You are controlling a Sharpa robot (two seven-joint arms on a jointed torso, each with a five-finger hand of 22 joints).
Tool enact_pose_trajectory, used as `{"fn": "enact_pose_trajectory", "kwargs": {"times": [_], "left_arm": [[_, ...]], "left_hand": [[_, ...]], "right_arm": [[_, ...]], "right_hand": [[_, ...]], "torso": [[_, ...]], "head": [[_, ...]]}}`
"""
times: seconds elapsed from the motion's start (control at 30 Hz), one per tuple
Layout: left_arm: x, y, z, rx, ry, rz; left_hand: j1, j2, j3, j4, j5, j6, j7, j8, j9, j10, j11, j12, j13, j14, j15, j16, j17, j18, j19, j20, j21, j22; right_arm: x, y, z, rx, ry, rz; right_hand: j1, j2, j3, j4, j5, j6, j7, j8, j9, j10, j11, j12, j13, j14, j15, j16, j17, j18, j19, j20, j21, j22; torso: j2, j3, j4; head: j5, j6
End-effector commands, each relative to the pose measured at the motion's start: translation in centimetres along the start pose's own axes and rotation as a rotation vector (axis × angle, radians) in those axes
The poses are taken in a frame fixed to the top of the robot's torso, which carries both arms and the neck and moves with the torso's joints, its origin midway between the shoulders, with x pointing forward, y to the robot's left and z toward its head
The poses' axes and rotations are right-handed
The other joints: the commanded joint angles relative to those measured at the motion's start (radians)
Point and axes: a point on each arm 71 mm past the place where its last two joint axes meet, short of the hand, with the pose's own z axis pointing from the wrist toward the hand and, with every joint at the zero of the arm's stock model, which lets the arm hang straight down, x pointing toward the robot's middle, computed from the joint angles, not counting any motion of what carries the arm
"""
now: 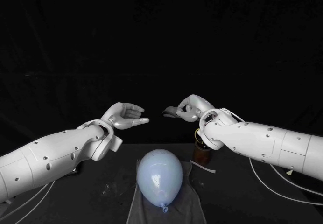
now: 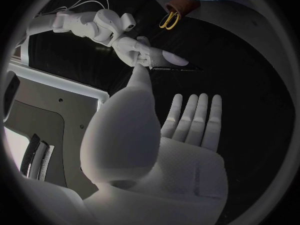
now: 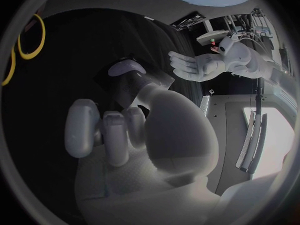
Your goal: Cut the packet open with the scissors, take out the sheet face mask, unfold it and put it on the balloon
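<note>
- Left hand is raised above the worktop behind the balloon; it holds nothing, with its fingers straight and side by side and the thumb standing apart
- Right hand is raised at about the same height, facing the left hand, with a gap between them
- The right hand pinches the packet, a dark flat square, between its thumb and curled fingers; the thumb pad presses on the packet's face
- In the left wrist view the packet shows its face at a slant, as a grey wedge with a pale lilac oval, sticking out from the right hand's fingertips towards the left hand
- The packet is up in the air, touching nothing but the right hand; I cannot tell whether it has been cut
- Balloon is pale blue and egg-shaped, and lies on a grey mat on the worktop, knot end towards the robot
- Scissors with yellow handles stand in a brown holder just beside the balloon, under the right arm; neither hand touches them
</note>
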Motion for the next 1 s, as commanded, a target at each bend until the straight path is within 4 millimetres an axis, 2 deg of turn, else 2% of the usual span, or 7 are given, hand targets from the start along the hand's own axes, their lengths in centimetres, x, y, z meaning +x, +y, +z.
{"fn": "enact_pose_trajectory", "kwargs": {"times": [0.03,0.07,0.1,0.2,0.37,0.73,1.0], "left_arm": [[0.2,0.4,0.0,-0.089,-0.066,-0.077],[0.7,0.4,0.0,-0.099,-0.049,-0.088],[1.1,0.4,0.0,-0.108,-0.031,-0.099],[2.5,0.2,0.1,-0.133,0.039,-0.138],[4.6,-0.3,0.2,-0.166,0.122,-0.203],[7.2,-1.1,0.9,-0.222,0.158,-0.276],[8.3,-1.4,1.5,-0.274,0.109,-0.339]], "left_hand": [[-0.012,0.039,0.037,-0.003,-0.005,0.033,0.083,0.026,0.006,0.047,-0.020,0.032,0.004,0.081,-0.027,0.071,0.032,0.055,0.071,-0.007,0.041,0.015],[-0.022,0.085,0.068,-0.006,0.002,0.073,0.058,0.052,0.012,0.119,-0.049,0.074,0.017,0.198,-0.065,0.159,0.072,0.099,0.157,-0.018,0.093,0.036],[-0.030,0.101,0.079,-0.006,-0.007,0.091,0.043,0.063,0.012,0.148,-0.065,0.091,0.020,0.248,-0.085,0.204,0.095,0.109,0.205,-0.027,0.124,0.048],[-0.064,0.155,0.088,-0.011,-0.011,0.192,-0.015,0.111,0.024,0.287,-0.125,0.151,0.042,0.450,-0.159,0.370,0.181,0.110,0.365,-0.111,0.234,0.095],[-0.087,0.192,0.071,-0.009,-0.008,0.254,-0.052,0.105,0.016,0.393,-0.171,0.167,0.055,0.550,-0.203,0.520,0.277,0.108,0.453,-0.170,0.330,0.144],[-0.060,0.193,0.026,-0.009,-0.008,0.278,-0.067,0.046,-0.014,0.485,-0.199,0.278,0.149,0.571,-0.228,0.759,0.483,0.103,0.446,-0.205,0.464,0.233],[-0.198,0.189,-0.057,-0.006,-0.006,0.232,-0.036,0.005,-0.025,0.389,-0.164,0.305,0.199,0.473,-0.197,0.713,0.411,0.097,0.374,-0.190,0.502,0.269]], "right_arm": [[-0.6,0.3,0.0,-0.017,-0.119,-0.054],[-0.6,0.5,0.0,-0.024,-0.133,-0.057],[-0.5,0.7,0.0,-0.030,-0.143,-0.060],[-0.4,1.2,0.0,-0.046,-0.166,-0.067],[-0.1,1.9,0.0,-0.062,-0.188,-0.070],[0.4,2.8,-0.1,-0.068,-0.205,-0.060],[1.0,4.0,-0.5,-0.104,-0.210,-0.065]], "right_hand": [[-0.009,-0.002,0.007,-0.001,0.003,0.001,-0.005,0.053,0.051,0.024,-0.008,0.006,0.121,0.101,-0.007,0.004,0.230,-0.013,0.006,0.000,0.008,0.019],[-0.009,-0.002,0.007,-0.001,0.003,0.001,-0.005,0.053,0.051,0.024,-0.008,0.006,0.121,0.101,-0.007,0.004,0.230,-0.013,0.006,0.000,0.008,0.019],[-0.009,-0.002,0.007,-0.001,0.003,0.001,-0.005,0.053,0.051,0.024,-0.008,0.006,0.121,0.101,-0.007,0.004,0.230,-0.013,0.006,0.000,0.008,0.019],[-0.010,-0.002,0.008,-0.002,0.003,0.001,-0.005,0.054,0.052,0.026,-0.008,0.009,0.124,0.102,-0.007,0.005,0.233,-0.014,0.008,0.000,0.011,0.021],[-0.010,-0.002,0.009,-0.002,0.003,0.001,-0.005,0.055,0.052,0.026,-0.008,0.009,0.124,0.102,-0.008,0.005,0.233,-0.014,0.009,-0.001,0.012,0.023],[-0.012,-0.003,0.010,-0.003,0.003,0.001,-0.006,0.056,0.053,0.027,-0.008,0.010,0.125,0.102,-0.008,0.005,0.234,-0.014,0.009,-0.001,0.013,0.023],[-0.013,-0.003,0.013,-0.004,0.003,0.001,-0.006,0.058,0.053,0.028,-0.009,0.012,0.127,0.103,-0.008,0.006,0.237,-0.015,0.011,-0.001,0.016,0.027]], "torso": [[0.002,-0.0003,-0.0009],[0.002,0.0000,-0.0014],[0.002,0.0000,-0.0018],[0.002,0.0002,-0.0011],[0.002,0.0002,0.0014],[0.002,0.0010,0.0014],[0.001,0.0009,0.0000]], "head": [[-0.012,0.010],[-0.015,0.014],[-0.018,0.017],[-0.023,0.023],[-0.030,0.035],[-0.023,0.049],[-0.018,0.058]]}}
